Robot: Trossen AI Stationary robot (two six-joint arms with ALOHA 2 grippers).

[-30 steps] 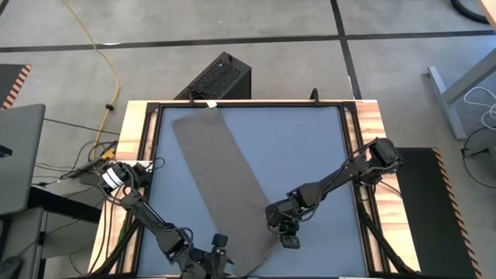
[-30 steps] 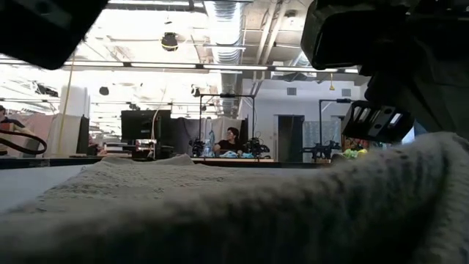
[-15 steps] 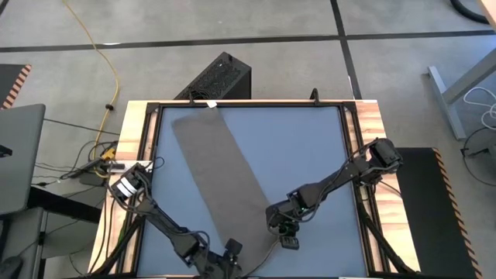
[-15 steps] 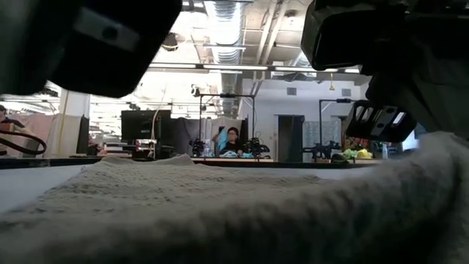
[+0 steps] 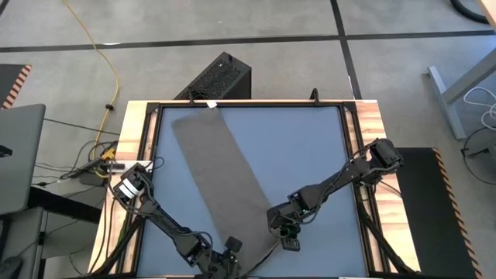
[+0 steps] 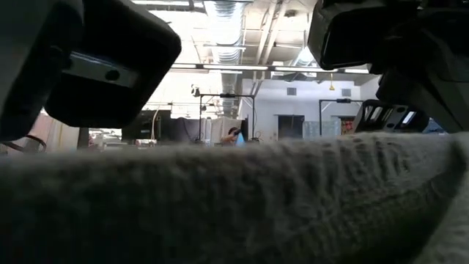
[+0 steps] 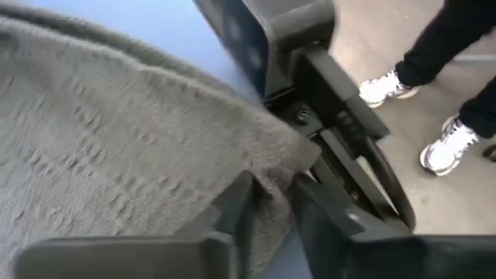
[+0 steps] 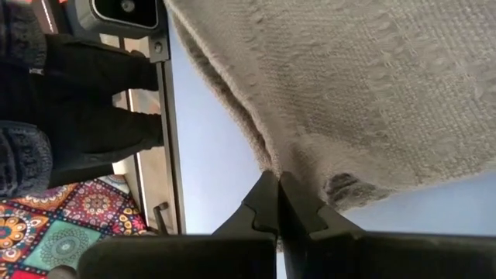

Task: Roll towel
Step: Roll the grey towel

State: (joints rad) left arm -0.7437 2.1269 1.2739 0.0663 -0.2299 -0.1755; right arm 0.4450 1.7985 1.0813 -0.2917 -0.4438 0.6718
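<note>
The taupe towel lies as a long strip slanting across the blue table, from the far left, where its white tag shows, to the near middle. At its near end both grippers stand at the two corners. My left gripper is closing on the near left corner and my right gripper is shut on the near right corner. In the low view the towel's near edge fills the lower half, with the gripper bodies above it. My left gripper has the towel's near left corner between its two fingers, coming slanting down from the table's near left. The corner is bunched in the gap, and the cloth beyond it lies slack. My right gripper pinches the towel's near right corner at its edge between its shut fingers, slanting down from the right. A small fold of cloth bulges beside the fingers. The rest of the towel spreads away from the hold.
A black box stands on the floor beyond the table's far edge. Wooden rails frame the table. A person's legs and white shoes stand just past the near edge. A laptop is at the left.
My left gripper has gone toward the table's right edge and down to the towel's near left corner. In the low view its body has dropped into the upper left, and the towel's near edge now stands higher there, hiding the table behind it.
</note>
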